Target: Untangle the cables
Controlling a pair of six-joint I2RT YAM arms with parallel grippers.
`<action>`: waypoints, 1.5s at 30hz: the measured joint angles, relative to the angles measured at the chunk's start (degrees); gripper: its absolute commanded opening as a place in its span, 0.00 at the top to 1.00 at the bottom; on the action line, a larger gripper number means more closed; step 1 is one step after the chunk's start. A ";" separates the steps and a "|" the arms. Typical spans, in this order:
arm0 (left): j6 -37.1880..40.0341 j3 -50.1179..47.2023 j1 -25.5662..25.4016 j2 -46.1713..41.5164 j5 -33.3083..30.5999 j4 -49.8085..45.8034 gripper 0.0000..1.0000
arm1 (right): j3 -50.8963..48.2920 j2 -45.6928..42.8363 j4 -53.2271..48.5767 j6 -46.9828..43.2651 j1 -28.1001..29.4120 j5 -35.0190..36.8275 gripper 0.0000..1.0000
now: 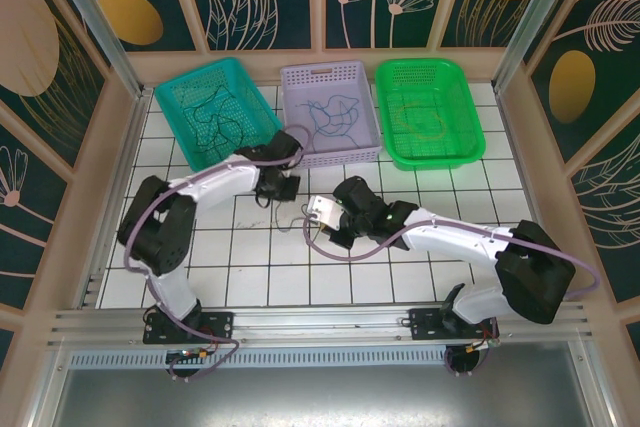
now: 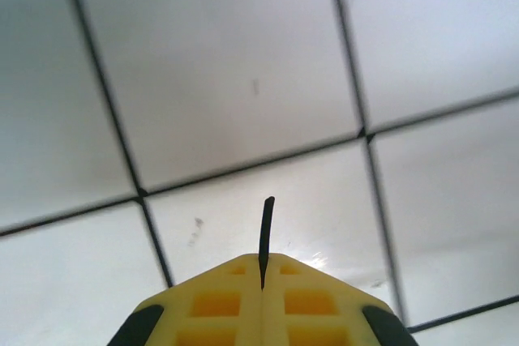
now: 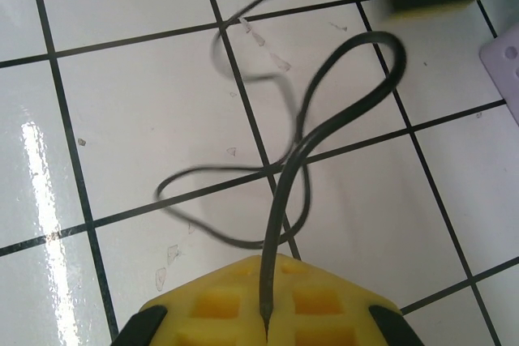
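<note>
Now the left tool (image 2: 262, 258) is clamped on a black cable end (image 2: 265, 232), while the right tool (image 3: 265, 263) pinches a looping black cable (image 3: 276, 208) over the white tiled desk (image 3: 138, 111).

Arms: I count two, the left arm (image 1: 190, 207) and the right arm (image 1: 470, 242).
Claws: two, the left claw (image 2: 262, 269) and the right claw (image 3: 265, 281).
Baskets: three, namely a teal basket (image 1: 182, 97), a lilac basket (image 1: 330, 72) and a green basket (image 1: 470, 117).
Cables on the worktop (image 1: 250, 267): I make out one black cable (image 3: 340, 111), looping over itself.
Cables in the teal basket: several dark strands (image 1: 215, 122), too overlapped for me to count.
Cables in the lilac basket: several blue strands (image 1: 335, 119), number unclear to me.
</note>
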 measured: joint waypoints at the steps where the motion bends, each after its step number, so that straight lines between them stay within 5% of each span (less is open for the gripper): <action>1: -0.66 2.78 1.05 -2.21 -0.79 -0.46 1.00 | 0.00 -0.11 0.00 0.00 0.00 0.02 1.00; 8: -3.32 21.70 17.31 -13.86 -2.10 1.20 1.00 | 0.02 -0.11 -0.09 1.25 0.00 0.04 1.00; 16: -8.37 34.27 31.50 -8.79 -2.12 2.27 1.00 | 1.44 -0.11 -0.81 5.33 0.98 -0.20 1.00; 35: -14.71 40.50 35.95 -0.63 -2.23 3.54 1.00 | 3.02 -2.86 1.60 13.73 0.96 -4.76 1.00; 40: -16.39 33.22 36.92 -0.44 0.98 11.43 1.00 | 12.44 0.92 3.04 20.31 -2.10 -9.88 1.00; 45: -18.16 29.51 37.13 2.47 4.46 16.96 1.00 | 27.23 13.79 9.35 29.92 -5.84 -14.58 1.00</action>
